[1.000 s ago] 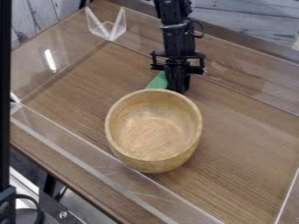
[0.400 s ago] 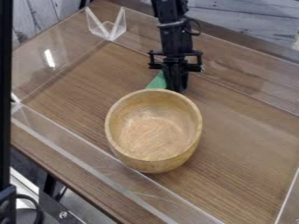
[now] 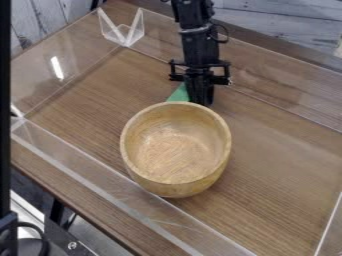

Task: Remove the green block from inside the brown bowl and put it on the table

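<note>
The brown bowl [image 3: 175,148] stands on the table [image 3: 94,95] near the middle, and its inside shows nothing in it. Just behind its far rim my gripper [image 3: 198,99] points straight down, with its fingers together. The green block [image 3: 177,93] sticks out to the left from between the fingertips, low over the tabletop and outside the bowl. The bowl's rim hides the fingertips' lower ends, so I cannot tell whether the block touches the table.
Clear acrylic walls [image 3: 80,170] border the tabletop on all sides. A clear V-shaped acrylic piece [image 3: 122,26] stands at the back left. Bare wood lies left and right of the bowl.
The gripper has drifted a little to the left, with the green block still at its fingertips. The bowl has not moved.
</note>
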`<state>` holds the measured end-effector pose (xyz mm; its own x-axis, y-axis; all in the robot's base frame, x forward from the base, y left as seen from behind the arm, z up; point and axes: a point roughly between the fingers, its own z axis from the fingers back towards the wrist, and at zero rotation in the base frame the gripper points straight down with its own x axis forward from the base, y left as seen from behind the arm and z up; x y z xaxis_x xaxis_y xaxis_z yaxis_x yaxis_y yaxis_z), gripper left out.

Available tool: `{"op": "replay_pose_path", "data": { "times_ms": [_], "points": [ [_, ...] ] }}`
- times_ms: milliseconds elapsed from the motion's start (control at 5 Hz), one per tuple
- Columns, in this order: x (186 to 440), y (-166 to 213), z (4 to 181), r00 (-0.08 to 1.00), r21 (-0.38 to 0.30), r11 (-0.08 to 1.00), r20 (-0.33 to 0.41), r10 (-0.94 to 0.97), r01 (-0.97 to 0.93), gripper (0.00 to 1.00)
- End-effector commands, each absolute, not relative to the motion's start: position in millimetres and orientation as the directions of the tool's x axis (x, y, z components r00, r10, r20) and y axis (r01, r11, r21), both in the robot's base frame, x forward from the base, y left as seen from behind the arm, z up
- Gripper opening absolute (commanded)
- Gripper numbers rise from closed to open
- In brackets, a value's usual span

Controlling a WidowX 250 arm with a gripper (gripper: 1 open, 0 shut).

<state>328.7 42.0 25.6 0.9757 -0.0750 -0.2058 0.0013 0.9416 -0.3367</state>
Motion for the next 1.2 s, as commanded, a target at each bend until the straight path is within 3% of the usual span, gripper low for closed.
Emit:
{"op": "replay_pose_path", "data": {
  "times_ms": [0,800,1000],
  "points": [
    [335,45,57.8,0.988,-0.304,0.951,-0.127,-0.088,0.046,0.00],
    [346,52,72.1,0.996,-0.289,0.957,-0.079,-0.049,0.024,0.00],
    [346,61,84.7,0.997,-0.283,0.959,-0.068,-0.042,0.021,0.00]
  ]
}}
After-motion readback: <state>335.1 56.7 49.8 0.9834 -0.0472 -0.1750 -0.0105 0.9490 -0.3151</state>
